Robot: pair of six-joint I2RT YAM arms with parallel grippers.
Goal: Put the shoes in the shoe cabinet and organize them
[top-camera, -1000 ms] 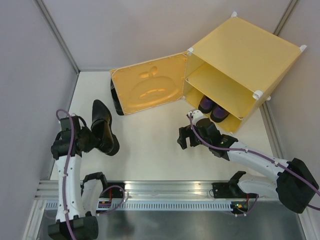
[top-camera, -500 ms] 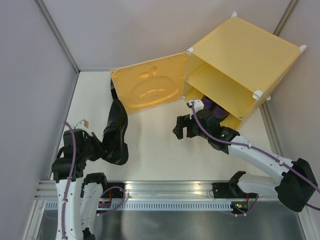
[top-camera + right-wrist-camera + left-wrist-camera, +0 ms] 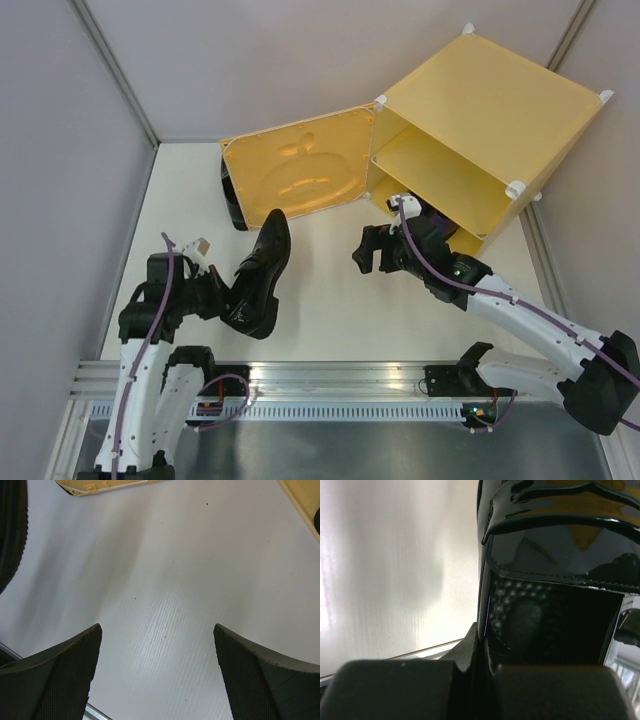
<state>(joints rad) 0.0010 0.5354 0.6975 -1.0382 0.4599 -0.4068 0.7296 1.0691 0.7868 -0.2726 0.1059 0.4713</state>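
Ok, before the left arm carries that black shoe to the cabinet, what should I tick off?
1. Left claw shut on the black shoe at its heel end: ok.
2. Door of the shoe cabinet swung open: ok.
3. Right claw open and empty: ok.
4. Route to the space under the shelf free: not ok, the right arm sits before it.
5. Room left in that space: cannot tell, hidden.
6. Second black shoe behind the door, off the route: ok.

far black shoe (image 3: 231,200) mostly hidden behind door (image 3: 300,175), lower compartment (image 3: 386,206) blocked by right arm (image 3: 500,300)
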